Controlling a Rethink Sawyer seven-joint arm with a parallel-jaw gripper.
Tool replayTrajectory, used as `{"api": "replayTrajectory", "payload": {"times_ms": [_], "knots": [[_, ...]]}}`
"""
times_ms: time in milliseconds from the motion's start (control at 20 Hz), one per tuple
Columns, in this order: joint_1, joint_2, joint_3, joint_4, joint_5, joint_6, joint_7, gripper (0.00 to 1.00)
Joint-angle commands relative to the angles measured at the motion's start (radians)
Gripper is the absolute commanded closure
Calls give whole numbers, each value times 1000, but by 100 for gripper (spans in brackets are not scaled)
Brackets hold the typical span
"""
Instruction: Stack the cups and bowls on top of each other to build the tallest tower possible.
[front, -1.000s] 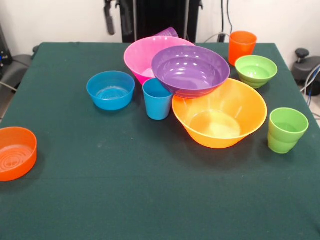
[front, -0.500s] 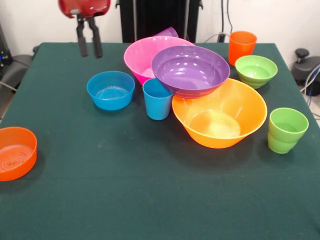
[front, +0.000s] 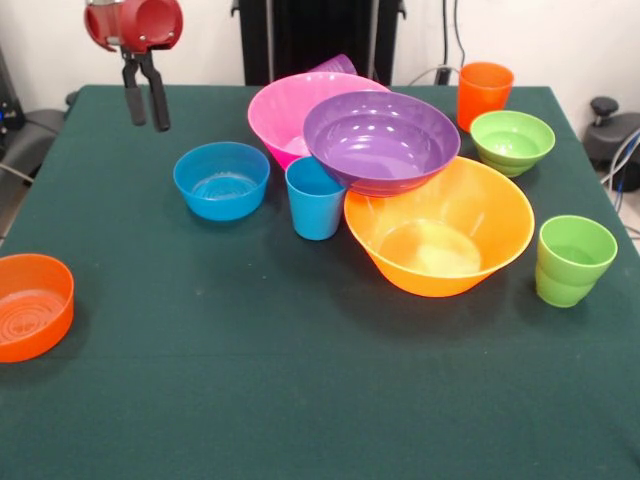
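Observation:
My gripper (front: 146, 108) hangs over the table's far left part, open and empty, up and to the left of the small blue bowl (front: 221, 180). The purple bowl (front: 380, 140) rests tilted on the pink bowl (front: 285, 112) and the yellow-orange bowl (front: 440, 230). The sky blue cup (front: 315, 200) stands upright against them. The purple cup (front: 338, 66) is mostly hidden behind the pink bowl. The orange cup (front: 484, 93) and small green bowl (front: 512, 142) are at the far right. The green cup (front: 573, 260) stands at the right edge. The small orange bowl (front: 30, 305) is at the left edge.
The table (front: 300, 400) is covered in dark green cloth. The robot's black pedestal (front: 310, 35) stands behind the far edge. Dark equipment and cables sit off the table at both sides.
The gripper has come down into view at the top left, then shifted left. The cups and bowls have not moved.

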Motion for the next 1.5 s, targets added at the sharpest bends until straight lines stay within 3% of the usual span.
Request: {"api": "replayTrajectory", "payload": {"times_ms": [50, 200, 900, 1500], "knots": [[10, 35, 40, -107, 4, -120, 257, 0], [0, 34, 46, -116, 16, -129, 238, 0], [48, 58, -4, -203, 50, -150, 321, 0], [214, 168, -153, -311, 141, -55, 515, 0]]}}
